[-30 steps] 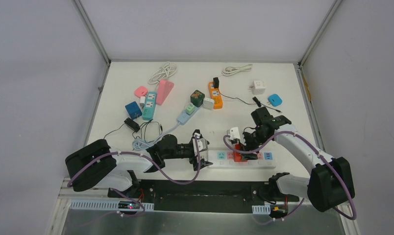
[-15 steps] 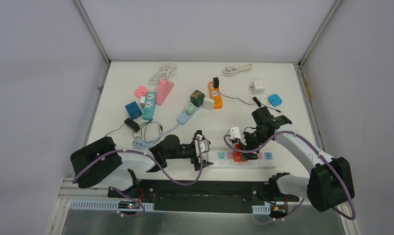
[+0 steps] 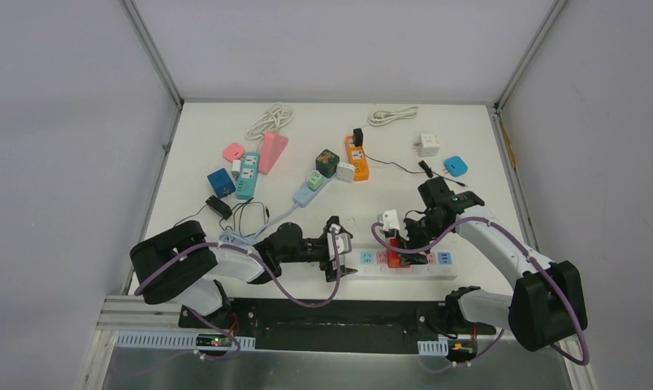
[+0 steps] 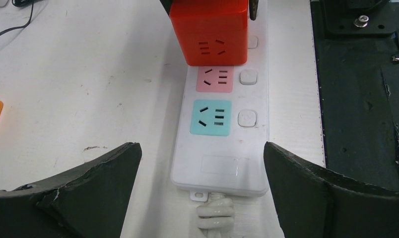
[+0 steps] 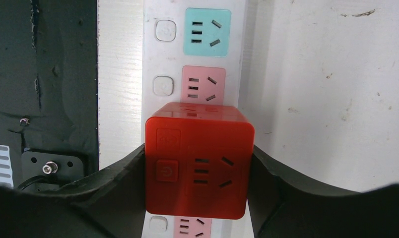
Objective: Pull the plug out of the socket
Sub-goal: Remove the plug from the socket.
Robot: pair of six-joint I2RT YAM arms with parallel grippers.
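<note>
Right pincer [image 5: 200, 191] gripped the red cube adapter [image 5: 200, 166] by its smooth, flat sides. The adapter sat plugged into the white power strip [image 5: 160, 54] along the table's [image 3: 323, 122] near edge. Left pincer [image 4: 200, 158] stood wide open, straddling the strip's cable end with a gap on either side. To do this well, that pincer should probably clamp the glossy, round-cornered plastic strip first, then the cube be drawn straight up without rocking.

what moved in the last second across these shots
The open left gripper slid right, so its fingers now straddle the cord end of the long white power strip. The right gripper stays clamped on the red cube-shaped plug adaptor, still seated in the strip. Nothing else moved.
</note>
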